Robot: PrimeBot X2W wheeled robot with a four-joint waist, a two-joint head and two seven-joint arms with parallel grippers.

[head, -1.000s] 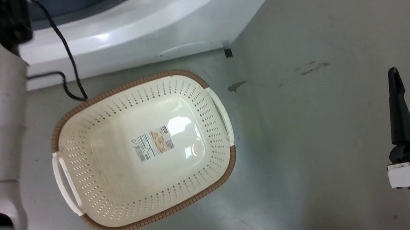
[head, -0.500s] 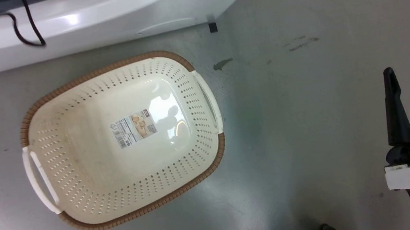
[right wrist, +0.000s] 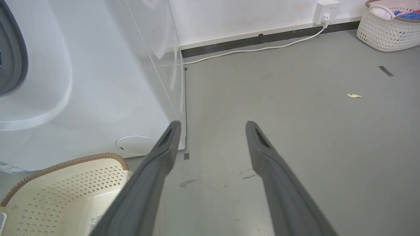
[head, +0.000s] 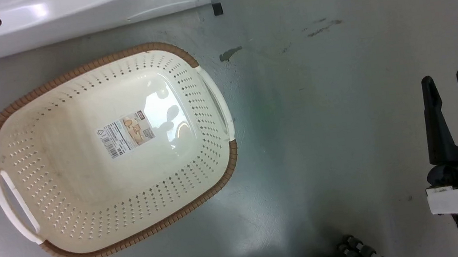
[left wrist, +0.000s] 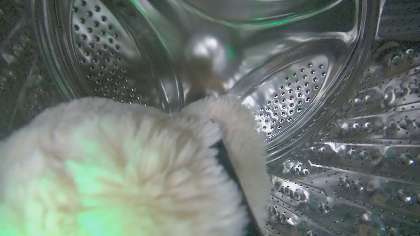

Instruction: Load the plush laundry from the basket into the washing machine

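Your left hand is inside the drum (left wrist: 295, 88) of the washing machine (right wrist: 82, 98), clenched on the plush laundry (left wrist: 115, 170), its fingers buried under fur. Your right hand (head: 444, 76) is released, jaws apart, above the floor (head: 345, 130). The basket (head: 200, 146) sits on the floor just beside the machine's front, label sticker (head: 126, 134) showing.

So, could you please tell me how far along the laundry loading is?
Done: the basket on the floor holds nothing but its label. In hand: the plush toy is inside the washer drum, apparently gripped by the shut left pincer hidden under its fur. Left: letting go and pulling that arm out. The right pincer hangs open, holding nothing.
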